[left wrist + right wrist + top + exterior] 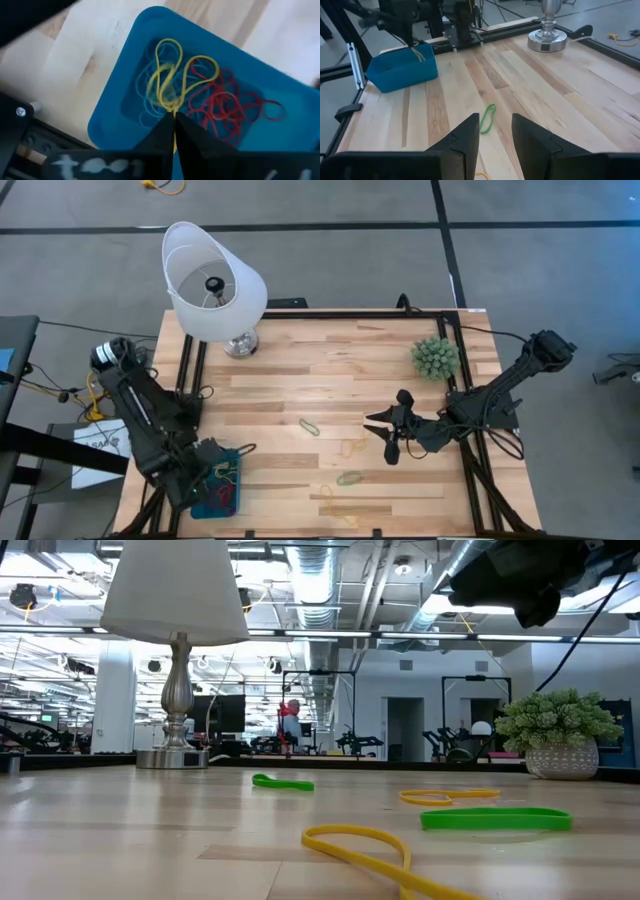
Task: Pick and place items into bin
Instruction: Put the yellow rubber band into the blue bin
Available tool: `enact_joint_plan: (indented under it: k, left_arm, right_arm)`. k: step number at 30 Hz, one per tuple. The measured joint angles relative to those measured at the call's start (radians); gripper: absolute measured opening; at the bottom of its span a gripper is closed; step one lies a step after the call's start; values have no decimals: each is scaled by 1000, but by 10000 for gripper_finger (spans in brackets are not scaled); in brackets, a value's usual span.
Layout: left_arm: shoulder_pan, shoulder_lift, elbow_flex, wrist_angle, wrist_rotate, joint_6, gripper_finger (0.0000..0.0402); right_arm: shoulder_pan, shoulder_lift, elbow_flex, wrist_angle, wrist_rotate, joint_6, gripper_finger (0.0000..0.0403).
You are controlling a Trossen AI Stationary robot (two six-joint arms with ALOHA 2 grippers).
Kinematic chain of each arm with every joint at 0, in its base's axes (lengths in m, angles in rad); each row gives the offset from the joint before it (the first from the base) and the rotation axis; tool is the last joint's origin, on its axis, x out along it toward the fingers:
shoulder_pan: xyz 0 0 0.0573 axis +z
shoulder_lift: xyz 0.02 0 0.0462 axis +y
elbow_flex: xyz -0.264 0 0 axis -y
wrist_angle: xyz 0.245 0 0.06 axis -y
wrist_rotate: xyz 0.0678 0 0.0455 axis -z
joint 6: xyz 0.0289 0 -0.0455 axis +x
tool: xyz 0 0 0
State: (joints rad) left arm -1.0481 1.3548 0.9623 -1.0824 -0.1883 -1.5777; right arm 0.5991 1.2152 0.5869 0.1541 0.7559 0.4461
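Observation:
The teal-blue bin (205,510) sits at the table's near left corner and holds red bands (225,105) and grey-blue bands (145,95). My left gripper (222,478) hangs above it, pointing down, shut on a yellow band (172,70). My right gripper (382,438) hovers open over the table's right half, holding nothing. Loose on the wood lie a green band (309,426), a yellow band (352,447), another green band (349,478) and a yellow band (338,505) near the front edge. My left gripper pinches the yellow band at one spot (173,107) between its two fingertips (187,127), coming from above and pointing down. The band hangs slack below the fingers in two loops (200,67) over the bin's inside. Whether the loops touch the bands in the bin, I cannot tell.
A white lampshade on a metal base (215,280) stands at the far left. A spiky green plant (436,357) sits at the far right. Bare wood lies between the bin and the loose bands. The left arm's frame (460,25) stands behind the bin.

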Motion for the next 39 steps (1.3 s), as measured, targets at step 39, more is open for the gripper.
enact_joint_plan:
  k: [39]
  left_arm:
    - [170, 2, 84, -93, -260, 429, 137]
  right_arm:
    - [-108, 272, -17, -51, -280, 82, 109]
